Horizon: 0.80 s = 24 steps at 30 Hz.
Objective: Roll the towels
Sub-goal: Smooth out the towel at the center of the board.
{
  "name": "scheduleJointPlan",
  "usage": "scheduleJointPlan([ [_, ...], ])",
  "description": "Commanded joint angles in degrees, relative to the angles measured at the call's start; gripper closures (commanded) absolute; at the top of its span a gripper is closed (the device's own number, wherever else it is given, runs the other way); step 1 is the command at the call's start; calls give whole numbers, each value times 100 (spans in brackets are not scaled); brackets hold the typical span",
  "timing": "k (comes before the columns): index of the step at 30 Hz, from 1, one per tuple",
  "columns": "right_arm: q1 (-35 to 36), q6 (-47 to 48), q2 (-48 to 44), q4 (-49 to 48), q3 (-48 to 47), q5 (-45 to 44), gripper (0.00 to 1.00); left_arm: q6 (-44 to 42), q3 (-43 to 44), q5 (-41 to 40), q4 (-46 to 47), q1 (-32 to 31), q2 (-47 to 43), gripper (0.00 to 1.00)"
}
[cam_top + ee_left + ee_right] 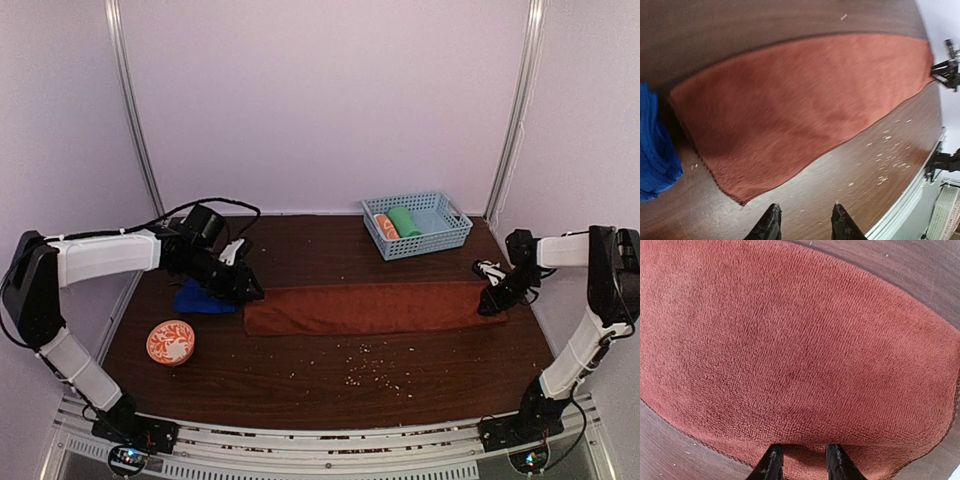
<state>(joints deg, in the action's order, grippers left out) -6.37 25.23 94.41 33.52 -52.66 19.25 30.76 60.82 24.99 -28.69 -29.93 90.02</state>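
If you're standing at the arms' end, first come pale crumbs [365, 375] on the dark woodgrain tabletop [300, 395], plus a round orange-and-white patterned disc [170, 342]. Behind that the rust-brown towel [370, 307] lies flat, a long fuzzy strip across the middle. Left gripper [805, 225]: jaws partway open, holding nothing, over bare wood just off the towel's left end, with the royal blue towel [200, 298] crumpled beside it. Right gripper [804, 465]: jaws partway apart, tips on the right end with cloth between. Pinched or not, can't tell. At the back, a light blue plastic lattice basket [440, 240] holds a green roll [405, 221] and an orange-and-white roll [386, 227].
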Motion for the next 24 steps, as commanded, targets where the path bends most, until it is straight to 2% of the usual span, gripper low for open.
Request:
scheduleJointPlan([
  [1, 35, -41, 34, -8, -147, -2, 69, -243, -282, -378, -241, 32, 375, 63],
  [5, 34, -19, 87, 24, -178, 9, 70, -390, -350, -624, 356, 35, 451, 57],
  [9, 39, -40, 32, 201, -379, 83, 70, -447, 130, -649, 387, 33, 639, 65],
  [12, 39, -45, -125, 402, -621, 68, 70, -536, 592, -1231, 126, 58, 885, 69],
  [13, 39, -40, -158, 489, -705, 56, 70, -601, 747, -1388, 65, 70, 991, 67],
  [15, 39, -62, -215, 624, -849, 24, 69, -737, 1111, -1588, -49, 133, 1269, 56],
  [17, 39, -87, -238, 744, -953, -11, 68, -957, 1425, -1678, -201, 185, 1550, 52],
  [21, 39, -93, -145, 646, -964, -148, 68, -1317, 1770, -1626, -336, 256, 2010, 52],
  [24, 39, -277, 108, 504, -941, -481, 68, -1429, 1872, -1547, -326, 281, 2235, 55],
])
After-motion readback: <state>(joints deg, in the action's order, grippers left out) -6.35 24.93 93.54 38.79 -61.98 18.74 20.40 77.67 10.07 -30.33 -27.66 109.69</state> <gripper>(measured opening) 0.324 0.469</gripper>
